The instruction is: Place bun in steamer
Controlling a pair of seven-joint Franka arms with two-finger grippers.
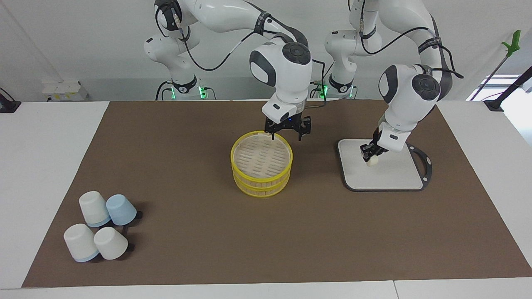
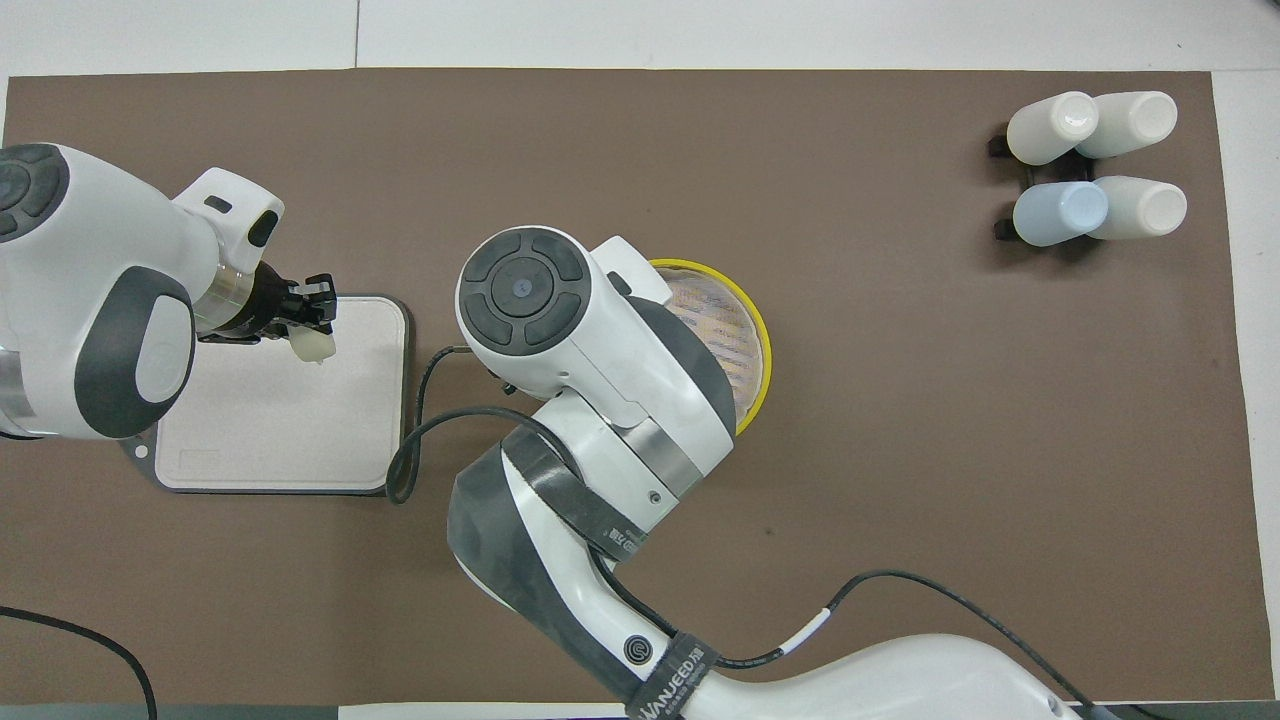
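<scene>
Where the brown mat (image 1: 208, 249) fills most of the facing frame, the grey board (image 1: 386, 176) lies at centre right and the yellow-rimmed steamer (image 1: 262, 166) stands mid-frame, its slatted lid on. Four upturned cups (image 1: 102, 226) cluster at lower left. The right gripper (image 1: 286, 132), fingers spread wide and empty, hangs just above the steamer's upper rim, toward its right in the frame. The left gripper (image 1: 369, 157) is clamped on the bun (image 1: 372, 162), lifted slightly over the board.
</scene>
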